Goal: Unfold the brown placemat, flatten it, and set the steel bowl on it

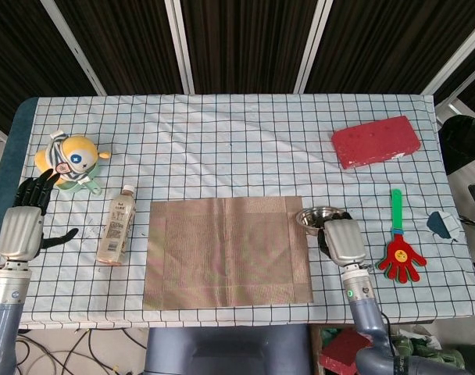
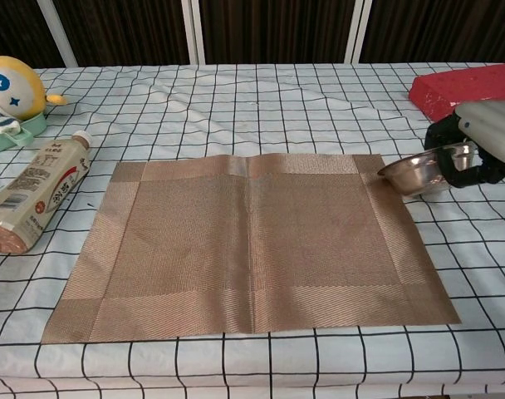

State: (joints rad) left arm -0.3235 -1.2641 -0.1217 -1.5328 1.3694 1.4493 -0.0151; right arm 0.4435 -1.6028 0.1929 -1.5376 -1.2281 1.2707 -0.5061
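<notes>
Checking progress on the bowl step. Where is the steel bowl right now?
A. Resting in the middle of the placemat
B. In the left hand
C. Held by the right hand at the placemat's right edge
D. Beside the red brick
C: the right hand holds the steel bowl at the right edge of the brown placemat.

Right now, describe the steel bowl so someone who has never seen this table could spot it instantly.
Start at the brown placemat lying flat mid-table. At its far right corner, the steel bowl is held by the right hand, just off the mat's edge. It is the only shiny metal thing there; the red block and hand-shaped clapper nearby are coloured.
</notes>
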